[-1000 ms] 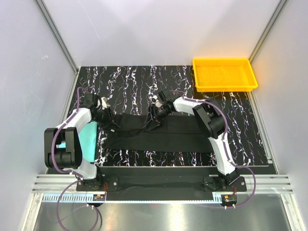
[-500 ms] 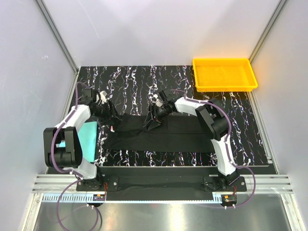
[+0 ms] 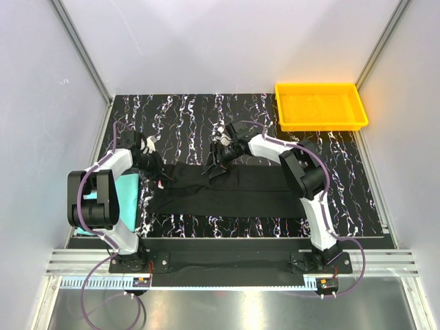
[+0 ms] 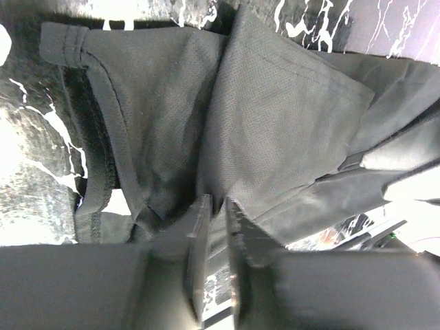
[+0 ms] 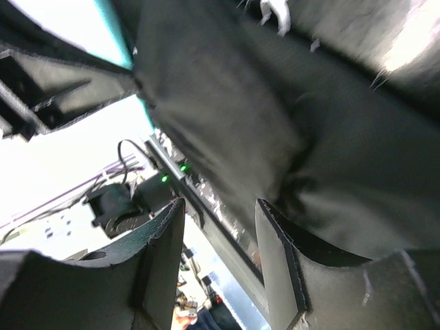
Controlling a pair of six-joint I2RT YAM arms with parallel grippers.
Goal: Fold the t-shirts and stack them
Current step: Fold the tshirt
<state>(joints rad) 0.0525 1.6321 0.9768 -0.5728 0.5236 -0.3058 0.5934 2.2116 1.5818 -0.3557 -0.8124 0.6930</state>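
The black marbled table (image 3: 206, 113) carries 2 shirts: the black t-shirt (image 3: 234, 194) spread across frame center and the teal t-shirt (image 3: 128, 189) at the left edge. The left fingers (image 4: 198, 254) pinch a fold of black cloth. The right fingers (image 5: 161, 261) stand spread at its upper edge.

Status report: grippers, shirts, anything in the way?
Left gripper shut on black t-shirt, left end. Right gripper open at its far edge. Teal t-shirt apart, partly behind left arm. Nothing blocking.

Marbled black table (image 3: 185, 117): black t-shirt (image 3: 234, 194), teal t-shirt (image 3: 129, 199), yellow tray (image 3: 320, 126).
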